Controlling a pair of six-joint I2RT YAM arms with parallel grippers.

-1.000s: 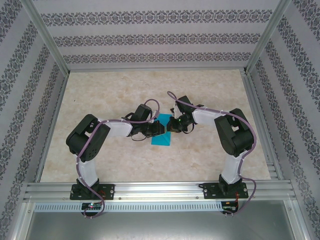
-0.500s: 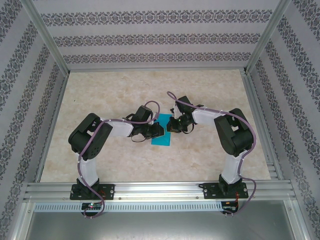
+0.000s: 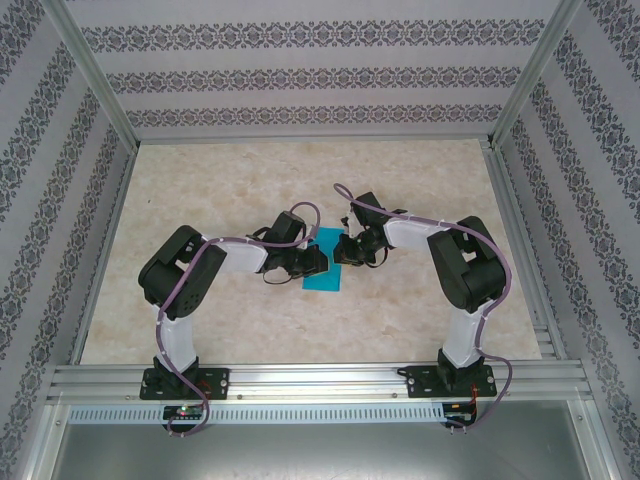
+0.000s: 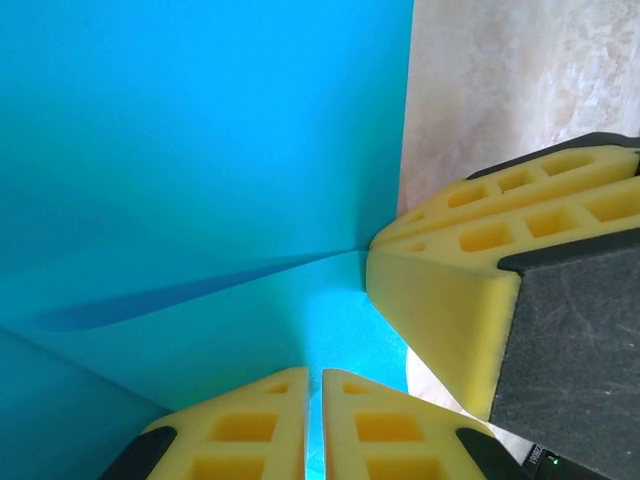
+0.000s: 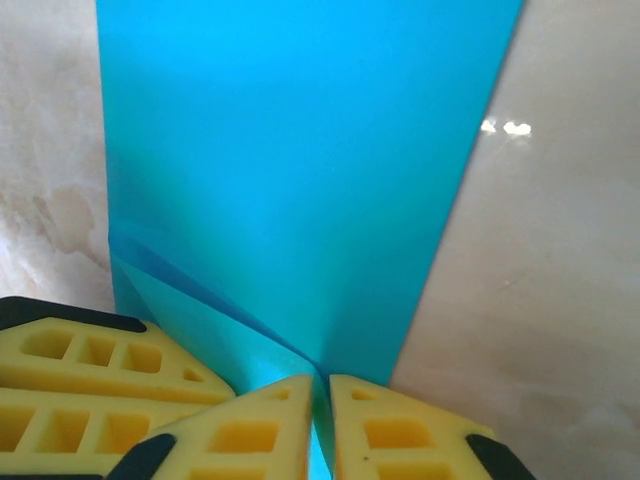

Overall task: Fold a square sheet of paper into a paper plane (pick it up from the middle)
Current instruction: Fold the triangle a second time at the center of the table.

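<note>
progress: square sheet (image 3: 322, 278) part-folded on bench (image 3: 200, 200), most folds left
left pincer (image 4: 314, 378): near closed, nipping sheet
right pincer (image 5: 320, 382): near closed on crease

The cyan-blue square sheet of paper (image 3: 322, 277), partly folded and creased, lies central on the table (image 3: 200, 190).

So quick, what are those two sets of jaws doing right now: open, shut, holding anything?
The left gripper is closed, pinching the blue paper.
The right gripper is closed on the blue paper at its crease.
</note>
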